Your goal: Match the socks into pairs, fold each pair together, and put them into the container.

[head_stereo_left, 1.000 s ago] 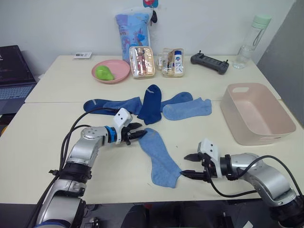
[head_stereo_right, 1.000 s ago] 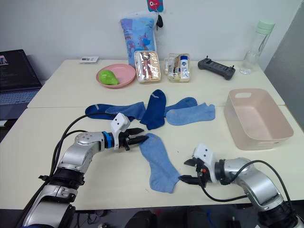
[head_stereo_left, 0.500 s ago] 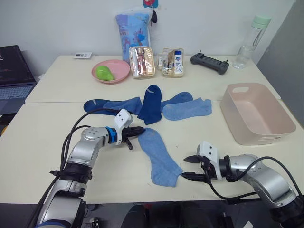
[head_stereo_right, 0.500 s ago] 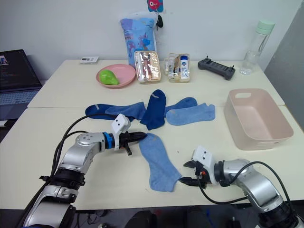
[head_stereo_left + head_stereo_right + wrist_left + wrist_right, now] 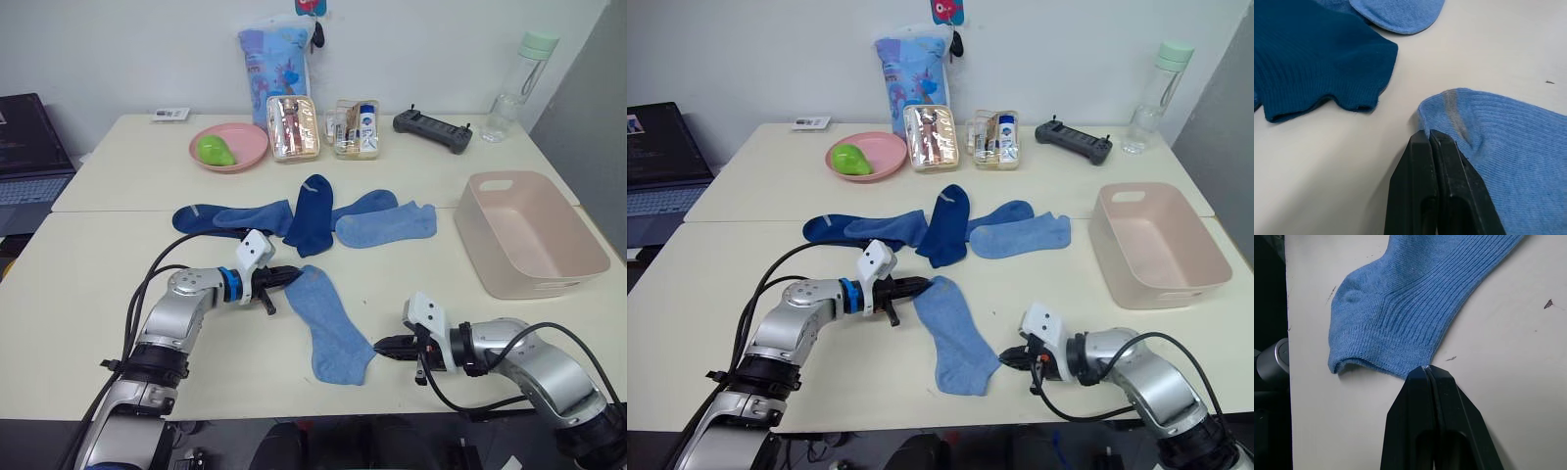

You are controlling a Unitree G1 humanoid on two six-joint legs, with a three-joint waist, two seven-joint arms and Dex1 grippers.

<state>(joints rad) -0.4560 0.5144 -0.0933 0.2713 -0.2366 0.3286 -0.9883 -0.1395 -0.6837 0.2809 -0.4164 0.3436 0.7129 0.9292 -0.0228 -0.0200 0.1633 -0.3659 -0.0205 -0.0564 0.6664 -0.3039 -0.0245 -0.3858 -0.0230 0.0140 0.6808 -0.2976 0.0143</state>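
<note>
I have both hands pinched on the medium blue sock [image 5: 333, 324]: left hand [image 5: 290, 275] on one end, right hand [image 5: 384, 346] on the other. Other socks [image 5: 312, 217] lie unpaired beyond my left hand. Container [image 5: 529, 235], beyond my right hand, holds nothing. Barely started.

Med-blue ribbed sock [image 5: 331, 326] w/ faint grey mark at toe, betw. black-fingered left hand [image 5: 290, 275] & right hand [image 5: 383, 346]. Beyond left hand: dark navy sock [image 5: 311, 214], light-blue sock [image 5: 387, 225], blue sock w/ pale toe mark [image 5: 211, 214]. Pale pink container [image 5: 530, 233] beyond right hand. Cream desk [image 5: 88, 284].
</note>
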